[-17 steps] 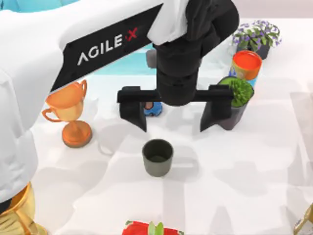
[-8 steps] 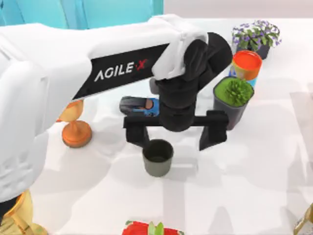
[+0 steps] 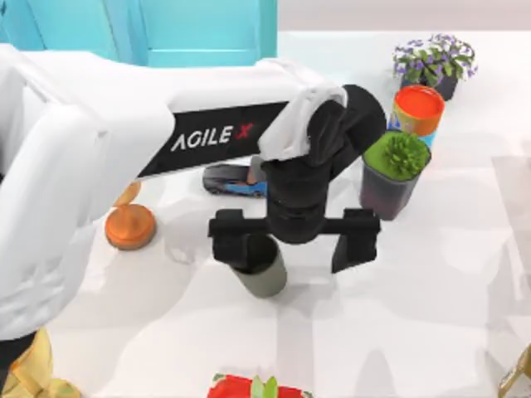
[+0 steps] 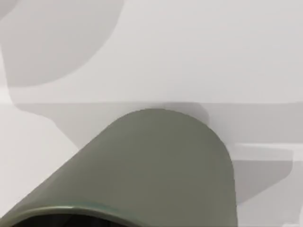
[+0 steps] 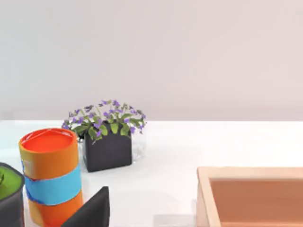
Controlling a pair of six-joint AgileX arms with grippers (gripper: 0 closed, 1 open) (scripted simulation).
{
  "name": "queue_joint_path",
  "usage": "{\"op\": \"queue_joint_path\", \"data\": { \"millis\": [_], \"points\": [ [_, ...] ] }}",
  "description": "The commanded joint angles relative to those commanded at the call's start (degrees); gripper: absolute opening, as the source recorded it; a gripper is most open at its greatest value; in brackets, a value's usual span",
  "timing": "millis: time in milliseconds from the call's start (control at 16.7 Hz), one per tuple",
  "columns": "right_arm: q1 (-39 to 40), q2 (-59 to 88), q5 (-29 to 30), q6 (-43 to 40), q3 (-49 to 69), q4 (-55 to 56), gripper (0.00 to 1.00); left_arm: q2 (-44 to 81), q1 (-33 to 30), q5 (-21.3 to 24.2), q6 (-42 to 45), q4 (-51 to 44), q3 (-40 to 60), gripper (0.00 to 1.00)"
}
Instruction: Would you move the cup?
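Near edge of the table [image 3: 431, 315]: a red item [image 3: 249, 388] at the middle, a gold trophy [image 3: 29, 373] at the near-left corner.

The cup [image 3: 264, 272] was a little in from the near edge, roughly mid-table. My left gripper [image 3: 292, 240] was over it, fingers [image 3: 355, 240] spread wide apart. One finger sat right at the cup's rim and hid most of its mouth; the other hung well clear on the cup's right side. Couldn't tell whether the near finger was touching the rim or inside it. Left wrist view had the cup [image 4: 156, 170] close up, tilted on the white surface, nothing clamped on its wall.

Further back: orange trophy [image 3: 129, 224] toward the left edge, mostly under my arm. Blue toy car [image 3: 236, 182] behind the cup. A dark pot with a green plant [image 3: 394, 174] right of centre, an orange can [image 3: 417, 109] with a blue band just behind it, and a purple flower pot [image 3: 436, 62] at the far edge.

Right wrist view took in the can [image 5: 49, 175], the flower pot [image 5: 108, 142] and a wooden box [image 5: 251, 196]. A dark fingertip of my right gripper [image 5: 92, 210] was there; cannot tell its jaw state.
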Motion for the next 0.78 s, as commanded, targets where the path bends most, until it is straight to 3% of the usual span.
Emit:
{"op": "queue_joint_path", "data": {
  "millis": [720, 780],
  "points": [
    [0.0, 0.0, 0.0, 0.0, 0.0, 0.0, 1.00, 0.0, 0.0, 0.0, 0.0, 0.0, 0.0, 0.02],
    [0.0, 0.0, 0.0, 0.0, 0.0, 0.0, 1.00, 0.0, 0.0, 0.0, 0.0, 0.0, 0.0, 0.00]
  ]
}}
